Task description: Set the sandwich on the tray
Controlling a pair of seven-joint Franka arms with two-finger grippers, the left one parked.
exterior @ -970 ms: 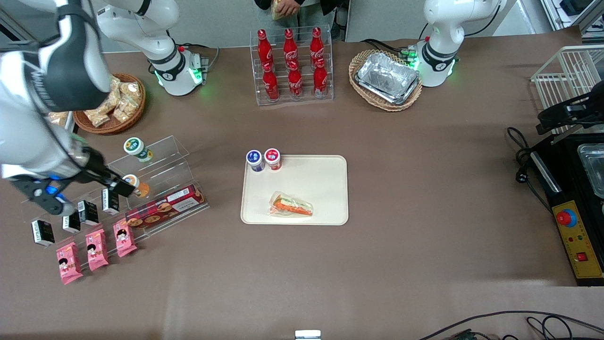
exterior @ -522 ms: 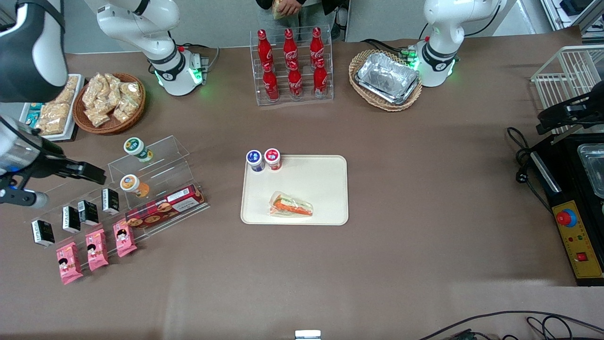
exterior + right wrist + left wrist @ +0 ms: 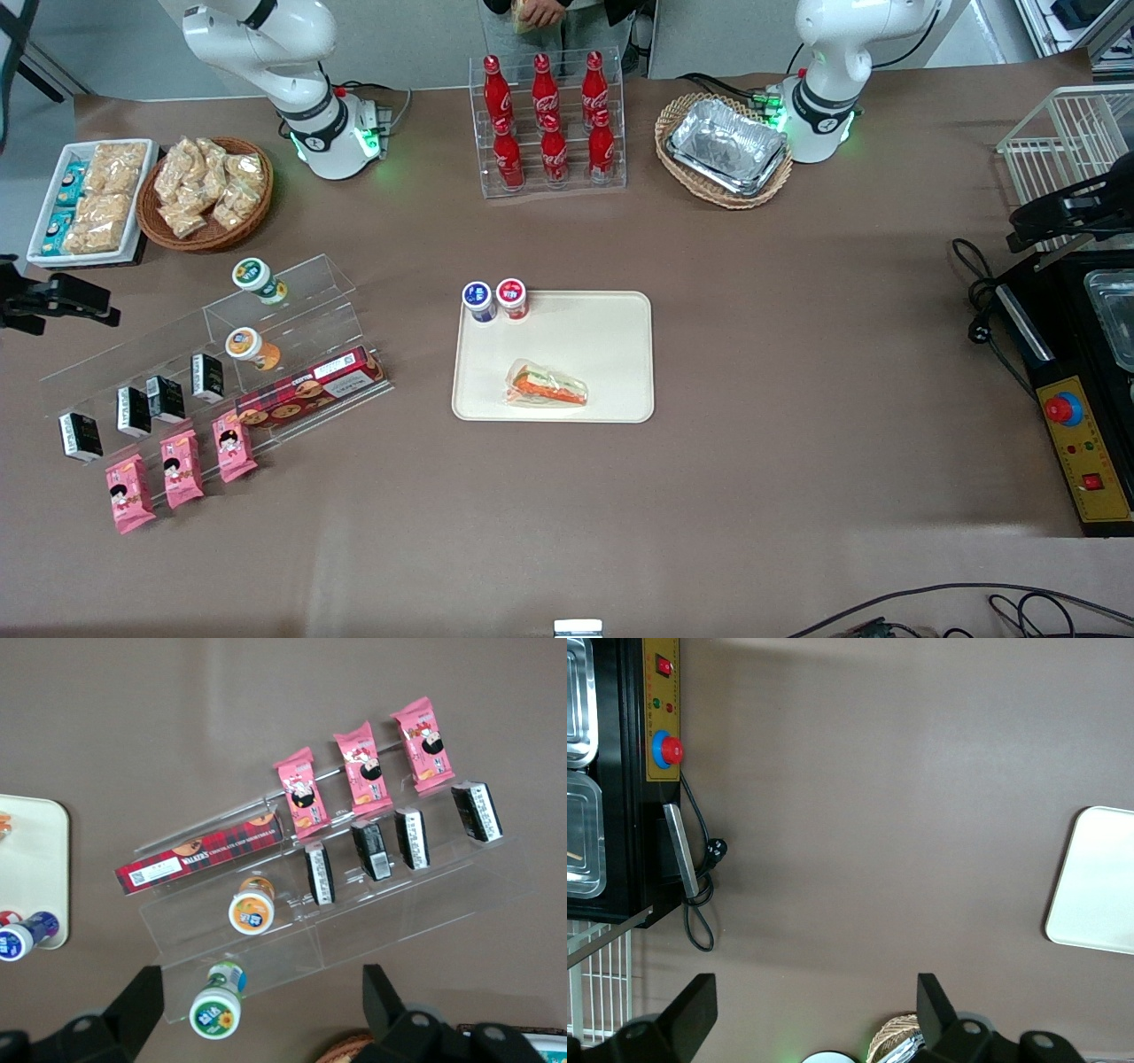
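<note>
we see the gripper (image 3: 84, 306) at the working arm's edge of the worktop, up above the clear display rack (image 3: 266, 354), fingers spread wide with nothing in them. rack carries pink snack packets (image 3: 363, 771), black cartons (image 3: 368, 850), a biscuit box (image 3: 199, 855) and two cups (image 3: 251, 911). mid-worktop, the tray (image 3: 602, 341) holds the sandwich (image 3: 547, 385) near its front-camera edge; two small bottles (image 3: 496, 299) stand at a tray corner.
</note>
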